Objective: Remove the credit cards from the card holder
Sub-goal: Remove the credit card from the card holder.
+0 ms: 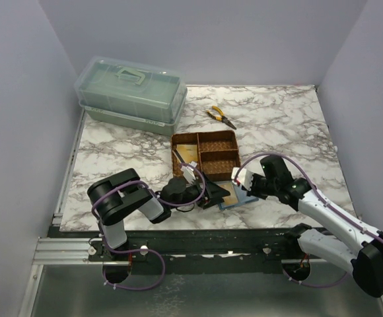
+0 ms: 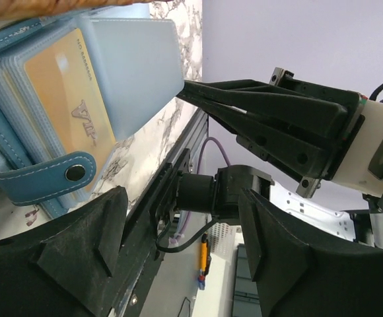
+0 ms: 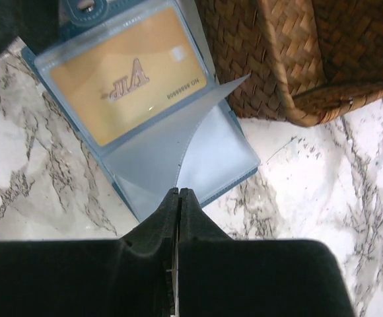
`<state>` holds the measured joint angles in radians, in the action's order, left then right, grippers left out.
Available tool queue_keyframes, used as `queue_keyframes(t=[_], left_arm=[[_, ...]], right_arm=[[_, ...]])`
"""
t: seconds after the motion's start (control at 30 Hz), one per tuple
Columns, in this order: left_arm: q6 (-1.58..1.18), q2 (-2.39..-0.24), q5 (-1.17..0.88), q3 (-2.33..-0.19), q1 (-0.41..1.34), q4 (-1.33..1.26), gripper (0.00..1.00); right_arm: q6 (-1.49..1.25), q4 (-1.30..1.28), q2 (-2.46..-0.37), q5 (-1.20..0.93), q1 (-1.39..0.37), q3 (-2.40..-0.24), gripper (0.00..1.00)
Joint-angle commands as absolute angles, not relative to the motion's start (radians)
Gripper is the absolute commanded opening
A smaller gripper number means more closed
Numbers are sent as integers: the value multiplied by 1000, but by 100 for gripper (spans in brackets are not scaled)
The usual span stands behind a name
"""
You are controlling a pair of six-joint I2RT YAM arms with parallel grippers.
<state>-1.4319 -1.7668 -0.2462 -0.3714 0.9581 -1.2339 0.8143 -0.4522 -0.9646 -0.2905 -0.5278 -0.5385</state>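
1. The card holder (image 2: 39, 181) lies open, just in front of the woven tray (image 3: 297, 59).
2. A gold card (image 3: 129, 82) sits in its top sleeve.
3. The right gripper (image 3: 179, 191) is clenched on the edge of a loose clear sleeve (image 3: 198, 145), holding it raised.
4. The left gripper (image 2: 178, 195) is released and empty, also in front of the tray.
5. The card is probably light, stiff and slick, and the sleeves floppy. It is best pinched by a short edge at the sleeve mouth.

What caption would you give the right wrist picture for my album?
Right gripper, jaws shut on a clear sleeve of the blue card holder, gold card showing.
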Motion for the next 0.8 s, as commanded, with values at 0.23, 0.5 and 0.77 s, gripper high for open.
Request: queue_keyframes(t=[0.23, 0.5, 0.77], left_arm=[[-1416, -1763, -251, -350, 963, -1308, 75], [-1419, -1737, -242, -332, 964, -1310, 75], [-1408, -1818, -250, -436, 962, -1285, 75]], right_arm=[[710, -480, -973, -83, -522, -517, 40], [661, -474, -990, -151, -521, -587, 57], [583, -503, -982, -355, -477, -642, 57]])
